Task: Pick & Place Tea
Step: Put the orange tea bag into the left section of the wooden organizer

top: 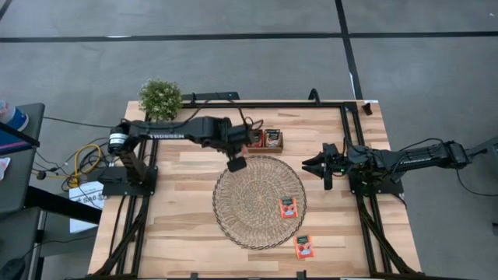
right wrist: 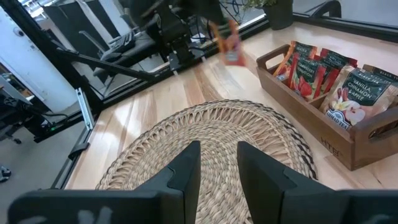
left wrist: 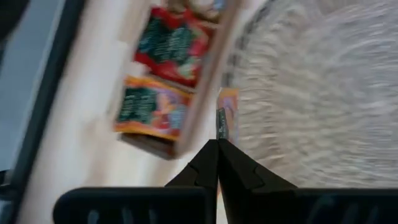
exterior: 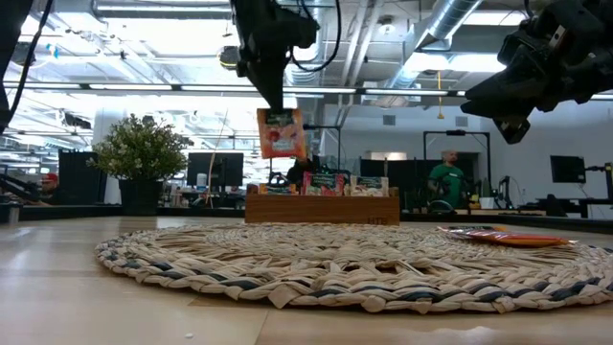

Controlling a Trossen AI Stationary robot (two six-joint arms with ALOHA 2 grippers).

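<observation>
Tea sachet in grip: red-orange sachet (exterior: 281,132) hangs in the air from the left tool (exterior: 271,96), pinched at its top edge — above the far rim of the mat, just in front of the tray
Left tool: fingers (left wrist: 205,163) closed tight on the sachet's edge; in the high view the arm reaches in from the left and the tool (top: 236,163) sits between tray and mat
Right tool: (right wrist: 217,163) fingers parted with a narrow gap, nothing between them; hovers off the desk at the mat's right side (top: 323,166), pointing toward the mat
Mat: round woven mat (top: 241,225) at mid-desk; one sachet (top: 289,207) lies flat on its right part
Loose sachet: another red-orange one (top: 304,247) lies on the bare desk (top: 179,241) — just past the mat's near-right edge
Tray: small wooden tray (right wrist: 323,140) beyond the mat, holding more sachets (right wrist: 308,71) standing upright in its compartments
Background: potted plant (top: 160,98) at the far-left corner of the desk; a person (exterior: 442,177) stands in the room behind
</observation>
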